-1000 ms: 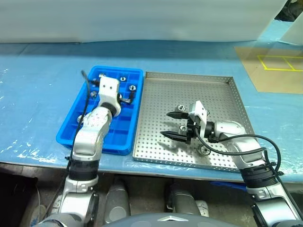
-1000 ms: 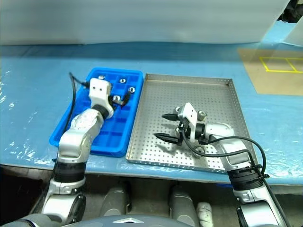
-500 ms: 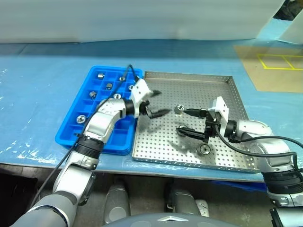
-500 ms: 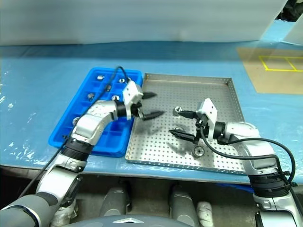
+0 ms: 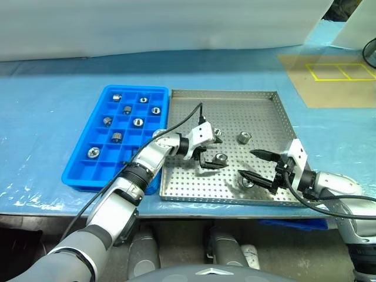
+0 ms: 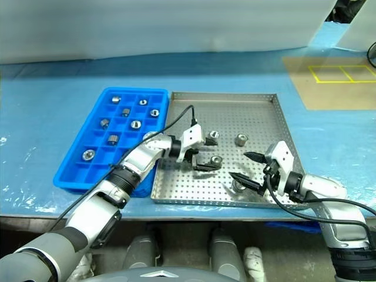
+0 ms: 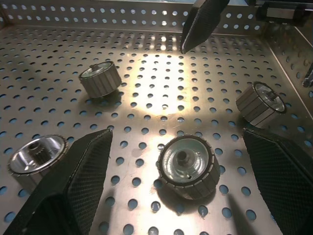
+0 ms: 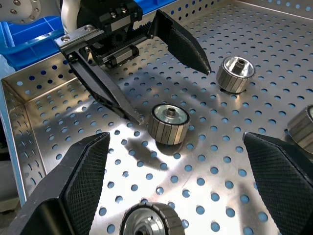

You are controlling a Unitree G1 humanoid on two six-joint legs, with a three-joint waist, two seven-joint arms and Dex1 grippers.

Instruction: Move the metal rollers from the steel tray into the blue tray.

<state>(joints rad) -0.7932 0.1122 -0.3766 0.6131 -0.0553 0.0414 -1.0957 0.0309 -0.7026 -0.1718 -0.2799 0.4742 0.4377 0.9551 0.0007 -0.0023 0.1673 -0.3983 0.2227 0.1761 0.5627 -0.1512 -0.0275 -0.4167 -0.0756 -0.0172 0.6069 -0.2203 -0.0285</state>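
The steel tray (image 5: 264,117) lies on the blue-covered table with the blue tray (image 5: 82,170) at its left side. Loose metal rollers rest on its perforated floor: one (image 5: 243,138) mid-tray, one (image 5: 217,133) beside it, one (image 5: 248,182) near the front rim. My left gripper (image 5: 210,153) is low in the steel tray, open, its fingers (image 7: 73,186) on either side of a roller (image 7: 188,166) without touching it. My right gripper (image 5: 248,163) is open and empty at the tray's front right, pointing toward the left one. Several rollers (image 5: 138,122) sit in the blue tray's compartments.
A brown board with yellow tape lines (image 5: 329,79) lies at the back right of the table. A white sheet (image 5: 164,26) closes off the back. A black cable (image 5: 176,126) loops from my left wrist over the trays' shared edge.
My left gripper swung from over the blue tray into the steel tray and came down around a roller. My right gripper drew back toward the tray's front right. The view itself has also shifted.
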